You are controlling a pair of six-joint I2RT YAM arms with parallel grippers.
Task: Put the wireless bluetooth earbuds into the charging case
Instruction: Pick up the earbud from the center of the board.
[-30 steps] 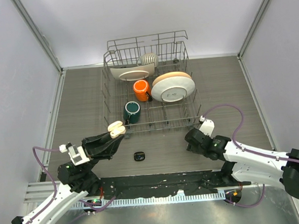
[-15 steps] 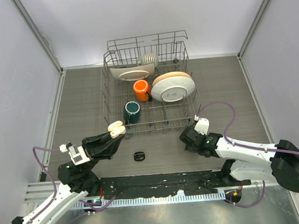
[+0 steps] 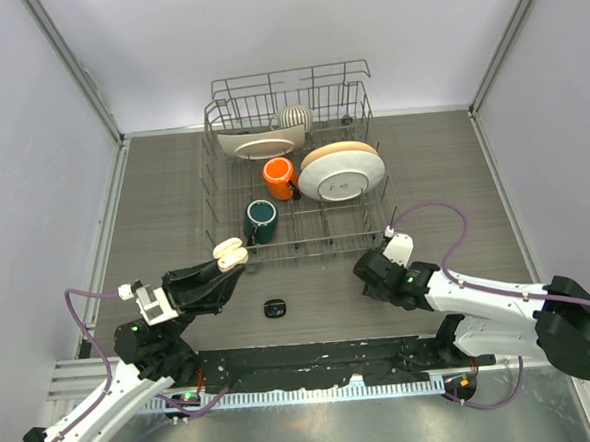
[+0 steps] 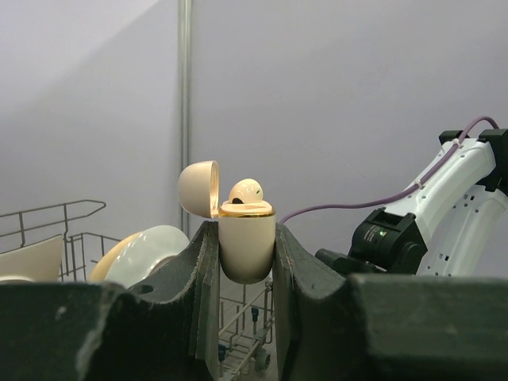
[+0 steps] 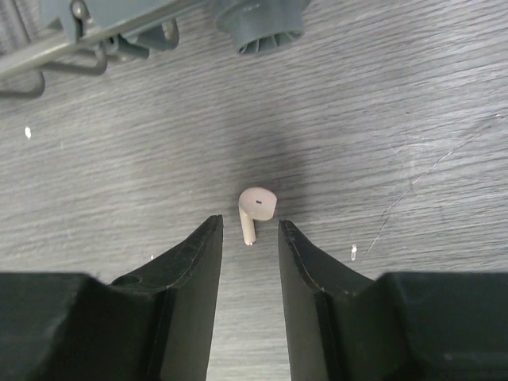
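My left gripper is shut on a cream charging case, held upright above the table with its lid swung open. One cream earbud sits in the case's top. The same case shows in the top view just in front of the rack. A second cream earbud lies on the wood table. My right gripper hangs low over it, open, its stem between the two fingertips with a gap on each side. In the top view my right gripper covers this earbud.
A wire dish rack stands behind both grippers with plates, an orange mug and a green mug. One rack foot is just beyond my right fingertips. A small black case lies on the table between the arms.
My right arm has slid left to the spot in front of the rack's corner, and its jaws have narrowed. The left arm and the case have not moved.
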